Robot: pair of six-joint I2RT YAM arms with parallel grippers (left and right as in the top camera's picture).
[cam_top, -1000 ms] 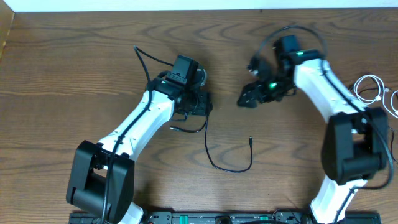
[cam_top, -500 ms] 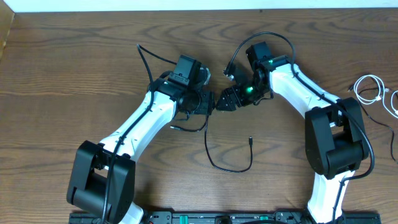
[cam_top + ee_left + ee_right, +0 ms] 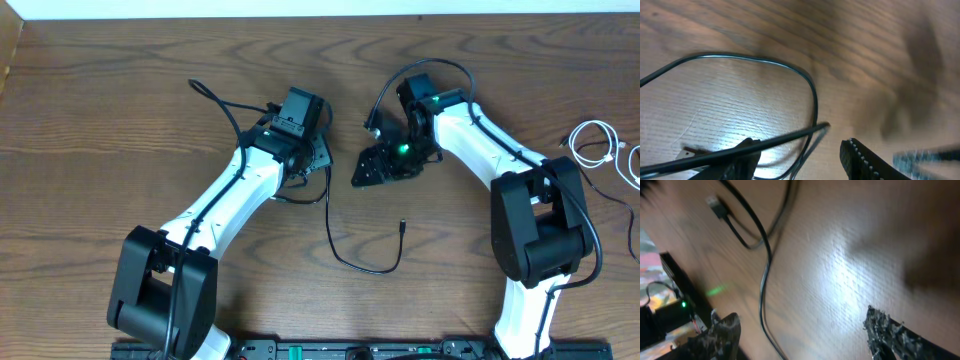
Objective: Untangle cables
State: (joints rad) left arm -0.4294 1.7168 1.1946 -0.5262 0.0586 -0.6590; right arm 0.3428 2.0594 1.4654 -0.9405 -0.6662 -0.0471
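Left of centre on the table (image 3: 120, 120), the left gripper (image 3: 800, 144) sat low over the wood. Its jaws stood partly apart, with a clear gap between them. In the wrist view the black cable (image 3: 331, 225) crossed over one of its fingers (image 3: 745, 157); nothing was pinched between the two. Could not tell whether the cord was hooked there or only resting.

From that gripper the black cable ran toward the near edge, curved right in a shallow loop, then turned back up to a small plug end (image 3: 401, 227) lying free on the wood. Another loop of it showed beyond the left fingers in the wrist view.

Just right of the left gripper, not touching it, the right gripper (image 3: 800, 317) hovered tilted, jaws wide and holding nothing. Its wrist view showed a strand of black cable passing close to one finger (image 3: 722, 332), and a plug (image 3: 716, 203) farther off.

Far right, the white cable (image 3: 592, 140) lay bunched near the table edge, well apart from both grippers and from the black cable.
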